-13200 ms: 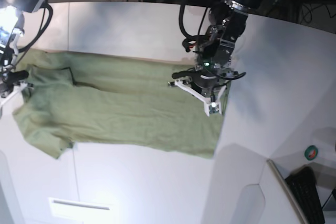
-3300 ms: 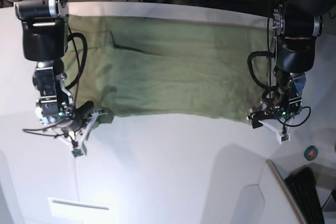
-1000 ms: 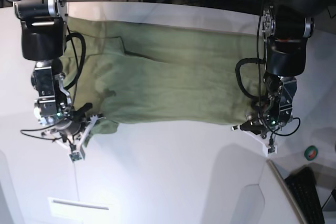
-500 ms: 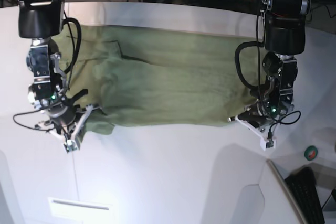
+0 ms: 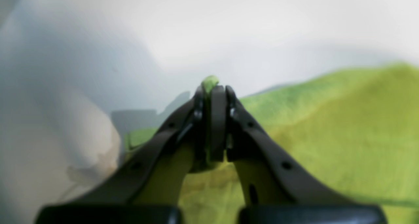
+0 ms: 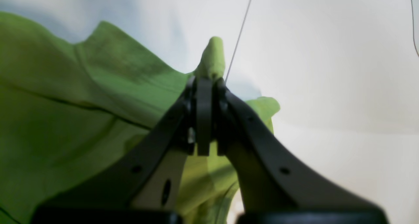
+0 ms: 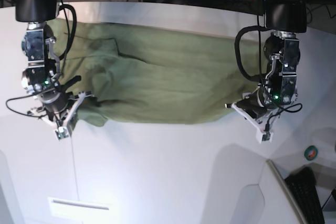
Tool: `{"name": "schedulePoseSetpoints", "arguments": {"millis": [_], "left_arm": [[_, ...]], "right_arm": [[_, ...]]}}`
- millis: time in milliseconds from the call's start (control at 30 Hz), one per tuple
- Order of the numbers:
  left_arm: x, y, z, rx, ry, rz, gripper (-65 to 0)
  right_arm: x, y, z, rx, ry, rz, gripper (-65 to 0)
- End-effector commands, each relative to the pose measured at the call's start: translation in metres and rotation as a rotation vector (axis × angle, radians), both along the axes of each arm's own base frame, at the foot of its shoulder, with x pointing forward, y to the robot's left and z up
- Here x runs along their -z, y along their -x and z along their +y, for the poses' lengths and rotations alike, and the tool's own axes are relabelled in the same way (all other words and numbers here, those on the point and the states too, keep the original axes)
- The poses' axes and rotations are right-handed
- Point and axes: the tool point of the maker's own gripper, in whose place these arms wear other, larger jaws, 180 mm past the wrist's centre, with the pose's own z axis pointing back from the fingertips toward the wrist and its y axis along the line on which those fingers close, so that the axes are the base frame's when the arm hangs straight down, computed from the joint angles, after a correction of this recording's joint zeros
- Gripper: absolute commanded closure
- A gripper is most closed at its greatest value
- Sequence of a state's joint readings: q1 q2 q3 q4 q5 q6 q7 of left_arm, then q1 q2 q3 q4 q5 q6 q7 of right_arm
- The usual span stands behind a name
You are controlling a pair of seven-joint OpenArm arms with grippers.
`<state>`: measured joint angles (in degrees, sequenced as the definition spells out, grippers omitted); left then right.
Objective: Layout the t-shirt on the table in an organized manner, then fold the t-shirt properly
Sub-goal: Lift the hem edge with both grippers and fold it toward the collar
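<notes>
Left wrist view blurred; t-shirt cut off at right edge.

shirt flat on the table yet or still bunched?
Not flat. The t-shirt is spread wide across the table but wrinkled, with its near corners pinched in the shut left gripper and right gripper.

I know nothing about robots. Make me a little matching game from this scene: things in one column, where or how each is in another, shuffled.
Things:
1. t-shirt
2. table
3. left gripper
4. keyboard

Descriptions:
A. white, lies under the cloth
B. black, base view's bottom right corner
C. olive green, spread out between the arms
D. fingers shut on the shirt's edge

Pairs: 1-C, 2-A, 3-D, 4-B
</notes>
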<state>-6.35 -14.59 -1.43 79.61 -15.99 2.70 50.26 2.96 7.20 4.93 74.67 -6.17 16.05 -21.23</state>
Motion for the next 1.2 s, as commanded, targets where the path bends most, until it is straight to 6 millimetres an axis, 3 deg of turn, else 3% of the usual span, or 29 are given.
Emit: {"name": "schedulePoseSetpoints", "arguments": {"millis": [0,133,367,533,733,833,1000,1167], "left_arm": [[-0.015,-0.009,0.004,0.006,-0.014,-0.037,0.0],[-0.011,0.006,-0.001,0.017,-0.011,0.009,0.0],[-0.005,0.025,-0.007,0.054,-0.012,0.03,0.0],[0.002,0.047,-0.013,0.166,-0.025,0.086,0.0],[-0.008,0.058,-0.019,0.194,-0.04,0.117,0.0],[-0.01,0.065,-0.018,0.202,-0.051,0.136,0.0],[0.001,0.077,-0.019,0.209,-0.048,0.178,0.0],[0.005,0.082,-0.018,0.208,-0.048,0.19,0.0]], "right_arm": [[-0.013,-0.009,-0.003,0.004,0.003,-0.044,0.0],[-0.014,0.0,-0.003,0.002,0.009,-0.041,0.0],[-0.024,0.033,-0.003,0.0,0.046,-0.005,0.0],[-0.023,0.069,0.0,0.0,0.066,0.054,0.0],[-0.016,0.106,0.005,0.013,0.071,0.141,0.0],[-0.013,0.113,0.004,0.021,0.072,0.163,0.0],[-0.026,0.11,-0.006,0.078,0.06,0.126,0.0],[-0.03,0.119,-0.005,0.082,0.075,0.159,0.0]]}}
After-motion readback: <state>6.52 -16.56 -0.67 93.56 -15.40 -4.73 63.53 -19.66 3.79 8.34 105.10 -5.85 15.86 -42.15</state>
